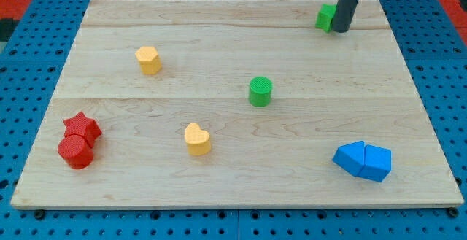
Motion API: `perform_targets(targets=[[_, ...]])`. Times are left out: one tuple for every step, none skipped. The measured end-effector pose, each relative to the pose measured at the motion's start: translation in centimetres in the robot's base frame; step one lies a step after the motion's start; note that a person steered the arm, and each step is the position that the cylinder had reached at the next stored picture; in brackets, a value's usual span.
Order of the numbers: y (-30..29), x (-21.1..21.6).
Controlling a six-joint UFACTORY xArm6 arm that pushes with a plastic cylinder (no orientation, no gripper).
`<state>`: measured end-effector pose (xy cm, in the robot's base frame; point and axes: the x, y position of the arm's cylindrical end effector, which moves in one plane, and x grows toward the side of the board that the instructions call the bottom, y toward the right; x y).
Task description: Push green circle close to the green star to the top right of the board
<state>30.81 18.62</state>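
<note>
Near the view's top right, my tip [339,30] stood beside the partly hidden green star block [325,17]. With no gripper fitted, nothing was pinched. The green circular block [260,92] sat mid-board on the wooden desk [219,50] — well apart. Recommended approach: contact its lower-left side, then push diagonally. No writing was legible.

The dark rod [348,3] hides much of the green star [325,17].
</note>
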Motion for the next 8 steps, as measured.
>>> perform_targets(targets=[[-2.6,9.1],[-4.7,14.8],[-11.3,16.4],[-15.9,14.2],[-18.1,9.8],[-19.1,5.5],[-16.9,1.8],[-14.8,-1.2]])
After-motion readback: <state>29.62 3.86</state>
